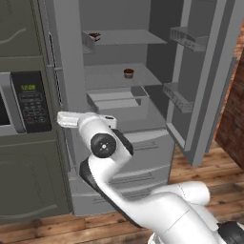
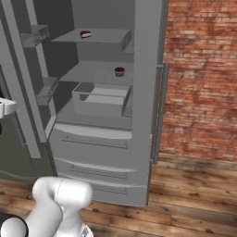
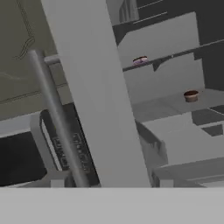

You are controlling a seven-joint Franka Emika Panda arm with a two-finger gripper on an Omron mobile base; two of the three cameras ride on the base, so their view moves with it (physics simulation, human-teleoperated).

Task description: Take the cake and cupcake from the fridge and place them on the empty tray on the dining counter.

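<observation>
The fridge [image 1: 143,145] stands with both upper doors swung open. The cake [image 1: 95,35], pink-sided with a dark top, sits on the top shelf at the left. On the shelf below rests the brown cupcake [image 1: 128,73], nearer the middle. Both show again in the right base view, cake [image 2: 85,34] and cupcake [image 2: 119,71], and in the hand view, cake [image 3: 140,61] and cupcake [image 3: 190,95]. My gripper [image 1: 61,119] is at the edge of the left door, low and left of both sweets; its fingers are hidden. The tray and dining counter are out of view.
The left door's edge and bar handle [image 3: 52,118] stand close before the hand. A microwave [image 1: 28,100] sits in the dark cabinet on the left. An open grey bin [image 1: 116,100] lies under the cupcake's shelf. A brick wall [image 2: 199,69] rises to the right.
</observation>
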